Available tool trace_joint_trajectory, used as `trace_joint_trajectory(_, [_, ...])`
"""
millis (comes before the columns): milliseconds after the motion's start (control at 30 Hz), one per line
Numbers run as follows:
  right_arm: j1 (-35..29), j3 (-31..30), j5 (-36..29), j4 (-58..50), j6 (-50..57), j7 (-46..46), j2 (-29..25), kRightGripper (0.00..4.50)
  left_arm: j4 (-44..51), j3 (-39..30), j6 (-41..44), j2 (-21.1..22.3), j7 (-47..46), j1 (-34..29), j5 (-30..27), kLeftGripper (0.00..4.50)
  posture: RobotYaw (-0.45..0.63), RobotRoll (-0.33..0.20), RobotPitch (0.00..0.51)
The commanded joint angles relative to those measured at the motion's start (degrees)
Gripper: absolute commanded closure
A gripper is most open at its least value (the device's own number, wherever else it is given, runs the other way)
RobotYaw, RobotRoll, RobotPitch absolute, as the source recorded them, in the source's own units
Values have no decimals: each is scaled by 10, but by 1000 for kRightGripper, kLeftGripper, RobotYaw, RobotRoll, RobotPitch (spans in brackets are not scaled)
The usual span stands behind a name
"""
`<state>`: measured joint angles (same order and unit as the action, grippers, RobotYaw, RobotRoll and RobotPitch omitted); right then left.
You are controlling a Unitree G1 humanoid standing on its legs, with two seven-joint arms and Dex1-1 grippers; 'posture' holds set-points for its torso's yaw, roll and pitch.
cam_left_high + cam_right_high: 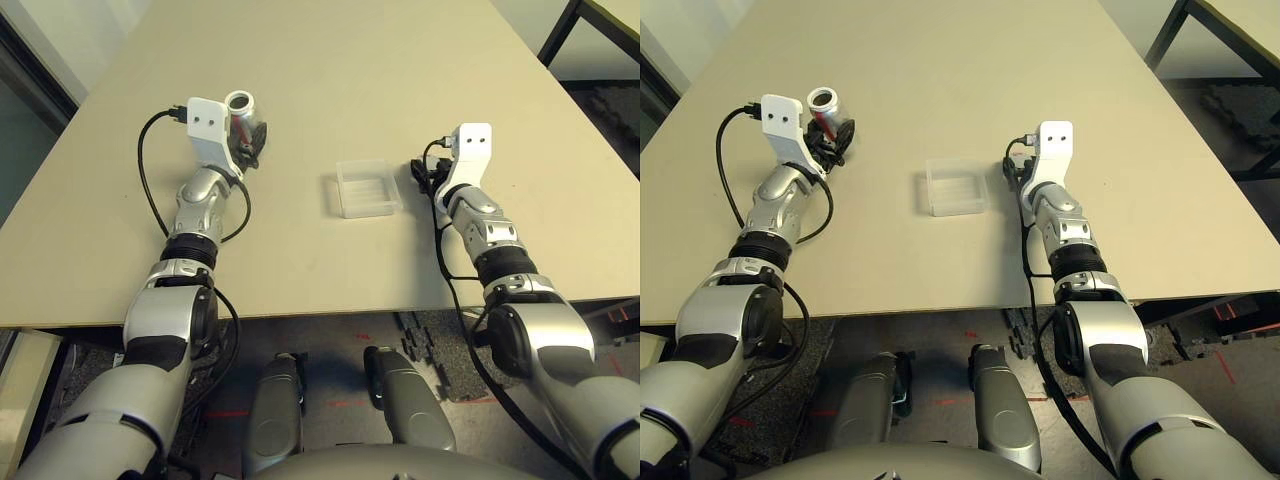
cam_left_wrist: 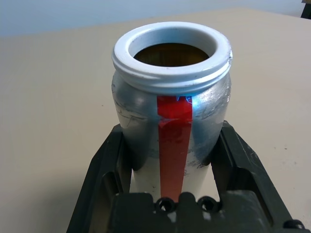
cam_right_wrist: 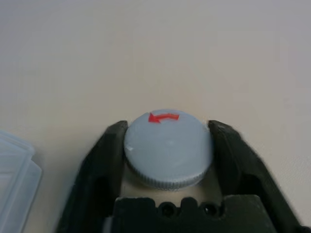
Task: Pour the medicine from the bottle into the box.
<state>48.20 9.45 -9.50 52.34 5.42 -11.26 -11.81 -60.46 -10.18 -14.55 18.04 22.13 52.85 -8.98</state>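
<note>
Small silver-grey cylindrical bottle [image 2: 170,111], red-striped, uncapped, upright: clamped in left gripper [image 2: 172,160] above tan table [image 1: 330,80], robot's left side. Flat grey round cap [image 3: 168,148], red arrow: between right gripper [image 3: 167,145] fingers, slight gaps either side. Clear shallow square plastic box [image 1: 367,188]: on table between the arms.

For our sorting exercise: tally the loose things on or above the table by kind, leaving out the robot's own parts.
Bottles: 1, the open bottle
Caps: 1, the grey cap
Boxes: 1, the clear box
Total: 3
</note>
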Motion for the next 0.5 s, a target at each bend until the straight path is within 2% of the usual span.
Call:
trace_joint_trajectory(33, [5, 3, 1, 9, 9, -2, -1, 0, -12, -4, 10, -3, 2, 1, 0, 2053, -94, 0, 148])
trace_joint_trajectory(300, [11, 8, -9, -31, 30, -8, -5, 0, -27, -7, 20, 3, -6, 17, 1, 2053, -95, 0, 146])
trace_joint_trajectory(433, [-4, 10, -24, -123, 90, -12, -11, 0, -41, -10, 30, 9, -10, 37, 3, 2053, -93, 0, 145])
trace_joint_trajectory(500, [-26, 3, -31, -205, 148, -22, -23, 0, -51, 0, 25, 17, -8, 51, 17, 2053, -95, 0, 147])
